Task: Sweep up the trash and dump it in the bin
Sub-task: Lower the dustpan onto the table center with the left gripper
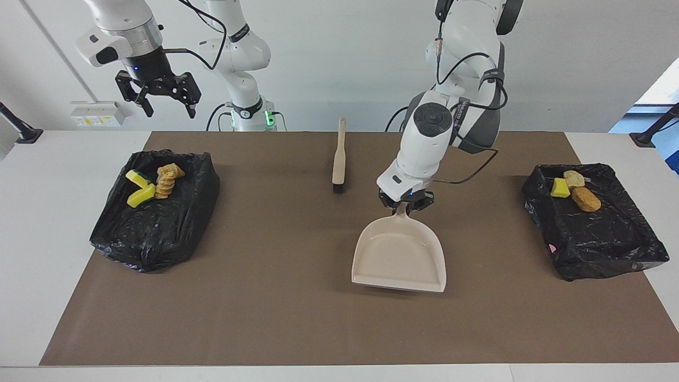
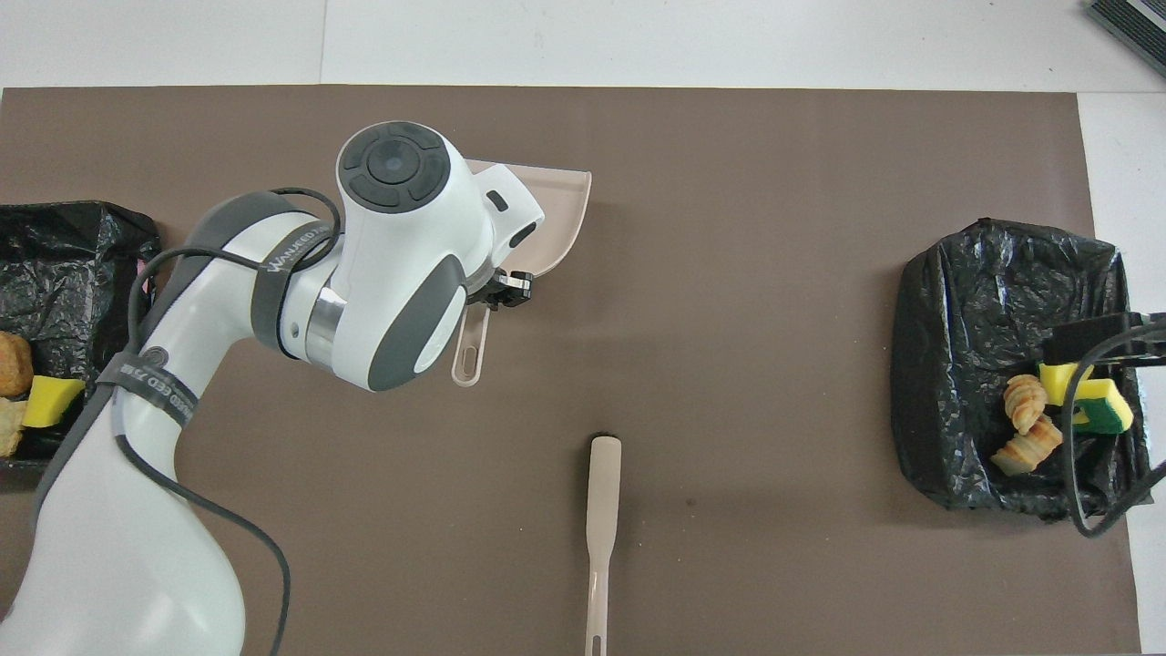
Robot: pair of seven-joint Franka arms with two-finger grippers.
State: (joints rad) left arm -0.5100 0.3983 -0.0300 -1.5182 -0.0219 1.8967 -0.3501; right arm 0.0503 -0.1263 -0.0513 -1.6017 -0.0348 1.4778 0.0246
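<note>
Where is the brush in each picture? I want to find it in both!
Facing view: the brush lies near the top middle, bristles pointing down.
Overhead view: the brush lies at the bottom middle, bristles pointing up.
Shared landmark: the dustpan, held at its handle by the left gripper, lies farther from the robots than the brush.

A mat covers most of the table. On it, at the right arm's end, sits a bin holding four pieces of trash in its part nearer to the robots. At the left arm's end sits a second bin with three more scraps, also in its nearer part. Between the bins, the brush lies near the robots, its handle pointing toward them. The dustpan lies farther from the robots than the brush and more toward the left arm's end, with its handle toward the robots. The left gripper is at that handle; the right gripper hangs over the table edge near the first bin.
</note>
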